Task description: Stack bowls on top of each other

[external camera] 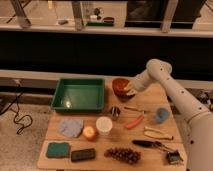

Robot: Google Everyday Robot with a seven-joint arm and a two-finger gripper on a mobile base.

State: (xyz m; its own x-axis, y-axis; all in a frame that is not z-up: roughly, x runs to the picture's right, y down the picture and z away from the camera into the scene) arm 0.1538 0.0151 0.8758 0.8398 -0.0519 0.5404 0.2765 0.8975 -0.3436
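The orange-red bowl (120, 84) is held in my gripper over the back middle of the wooden table (150, 156), just right of the green tray. Its lower part looks dark, which appears to be the dark purple bowl (121, 95) underneath it, mostly hidden. My gripper (129, 89) is at the right rim of the orange-red bowl, holding it. The white arm (172, 92) reaches in from the right.
A green tray (80, 94) sits at the back left. A white cup (104, 125), small metal can (115, 111), orange fruit (90, 132), blue cloth (70, 126), red pepper (134, 121), small blue cup (161, 115), banana (157, 133), grapes (122, 155) and green sponge (58, 150) lie about.
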